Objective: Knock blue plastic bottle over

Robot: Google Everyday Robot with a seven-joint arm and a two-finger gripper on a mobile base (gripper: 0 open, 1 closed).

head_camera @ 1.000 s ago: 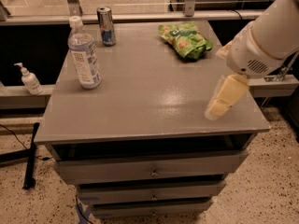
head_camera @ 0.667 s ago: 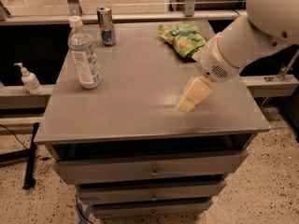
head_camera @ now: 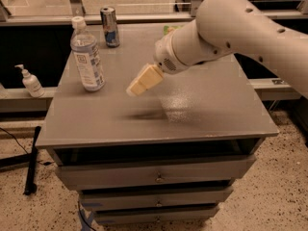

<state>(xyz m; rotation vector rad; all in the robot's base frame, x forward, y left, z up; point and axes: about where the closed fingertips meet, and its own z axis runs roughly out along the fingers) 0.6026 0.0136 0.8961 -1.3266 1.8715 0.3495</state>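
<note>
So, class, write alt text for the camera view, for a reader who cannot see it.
A white robot arm reaches over a grey table, its gripper hovering beside an upright blue plastic bottle without touching it. A slim can stands behind the bottle; a white pump bottle sits off the table's left side.

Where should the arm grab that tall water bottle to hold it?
Likely the blue plastic bottle at its labelled middle, approached sideways from where the gripper hovers apart from it over the tabletop: it stands upright and round, narrowing toward the cap.
</note>
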